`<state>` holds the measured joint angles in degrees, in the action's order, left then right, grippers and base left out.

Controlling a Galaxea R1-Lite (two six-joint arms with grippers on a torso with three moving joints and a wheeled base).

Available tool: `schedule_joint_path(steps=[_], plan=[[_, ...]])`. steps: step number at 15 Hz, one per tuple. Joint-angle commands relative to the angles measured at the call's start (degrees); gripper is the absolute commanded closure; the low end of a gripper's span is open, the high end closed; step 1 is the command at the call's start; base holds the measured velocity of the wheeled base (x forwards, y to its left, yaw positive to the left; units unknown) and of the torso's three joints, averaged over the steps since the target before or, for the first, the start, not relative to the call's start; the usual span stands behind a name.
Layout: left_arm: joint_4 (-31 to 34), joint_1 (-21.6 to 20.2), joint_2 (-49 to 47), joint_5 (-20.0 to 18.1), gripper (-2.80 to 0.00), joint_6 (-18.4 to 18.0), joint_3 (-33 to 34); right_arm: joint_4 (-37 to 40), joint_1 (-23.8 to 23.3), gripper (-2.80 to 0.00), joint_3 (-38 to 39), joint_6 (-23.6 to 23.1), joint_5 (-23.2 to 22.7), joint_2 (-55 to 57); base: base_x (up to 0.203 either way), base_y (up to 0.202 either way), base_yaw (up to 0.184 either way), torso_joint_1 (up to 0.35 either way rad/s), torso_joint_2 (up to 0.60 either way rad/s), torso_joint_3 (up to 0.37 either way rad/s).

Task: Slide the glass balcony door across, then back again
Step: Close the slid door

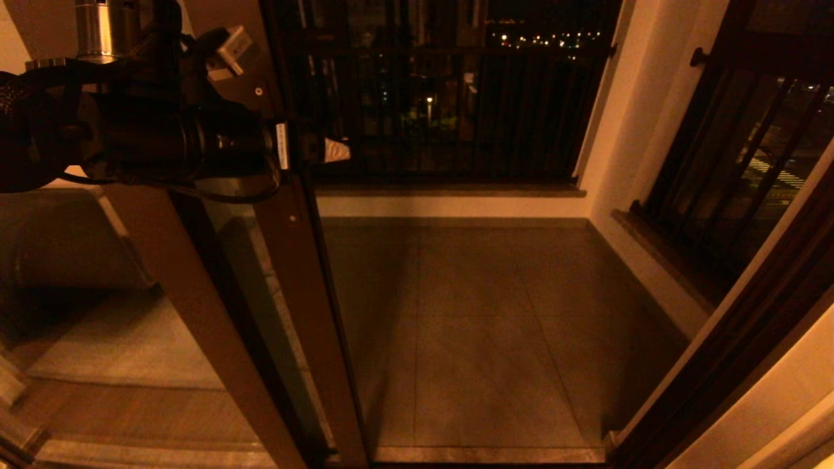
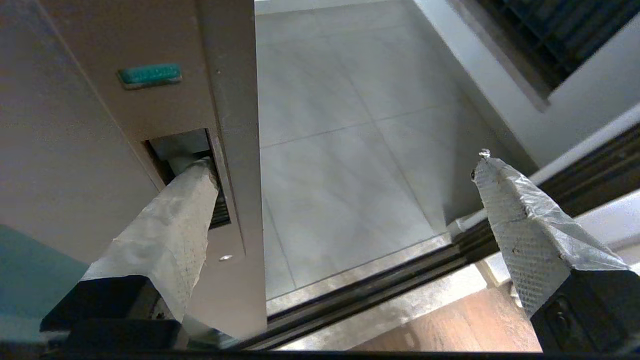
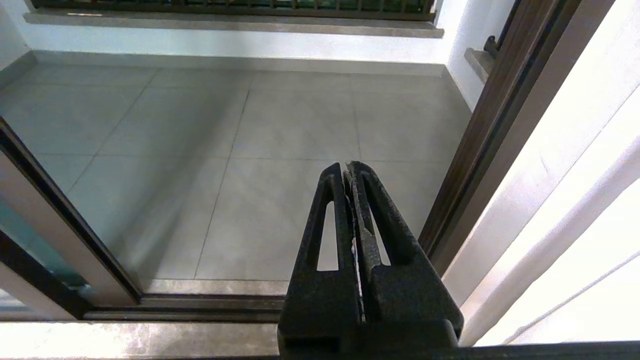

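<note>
My glass balcony door [image 1: 293,273] stands slid open at my left: a tall pane in a dark brown frame, its stile upright beside the open doorway, a recessed handle [image 2: 187,175] set in the stile.

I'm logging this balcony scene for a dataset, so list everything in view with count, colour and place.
glass balcony door: one, dark brown frame, slid to the left of the doorway, leaving it open.
door handle recess: one, dark slot in the door's stile.
green label: one, on the stile near the recess.
balcony floor: grey tiles, beyond the doorway.
barred railing: black, at the far side and the right side of the balcony.
door track: dark, along the threshold.
right door frame: one, dark brown, right of the opening.
left claw: open, one taped finger in the recess.
right claw: black, shut, hanging over the threshold.
</note>
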<state>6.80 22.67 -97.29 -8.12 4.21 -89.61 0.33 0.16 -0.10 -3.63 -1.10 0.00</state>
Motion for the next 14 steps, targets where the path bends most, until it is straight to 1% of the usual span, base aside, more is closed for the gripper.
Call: schedule_joint_path(steps=[1,5,7,11,14], plan=[[0.5,0.71,-0.27,-0.49,-2.8,0.1,0.05,-0.06,0.02,0.0,0.01,-0.06,-0.05,0.0,0.0,0.0,0.0,0.0,0.0,0.0],[0.5,0.96,-0.44,-0.67,-2.8,0.1,-0.04,0.02,0.02,0.0,0.01,0.01,-0.05,0.0,0.0,0.0,0.0,0.0,0.0,0.0],[0.48,1.73,-1.08,-0.67,-2.8,0.1,-0.42,0.02,0.02,0.0,0.01,-0.01,-0.05,0.0,0.0,0.0,0.0,0.0,0.0,0.0],[0.41,3.73,-3.8,-0.6,-2.8,0.01,-3.82,0.02,0.02,0.0,0.01,-0.06,-0.05,0.0,0.0,0.0,0.0,0.0,0.0,0.0],[0.36,4.2,-5.16,-0.59,-2.8,-0.09,-4.33,0.02,0.02,0.0,0.01,-0.05,-0.05,0.0,0.0,0.0,0.0,0.0,0.0,0.0]])
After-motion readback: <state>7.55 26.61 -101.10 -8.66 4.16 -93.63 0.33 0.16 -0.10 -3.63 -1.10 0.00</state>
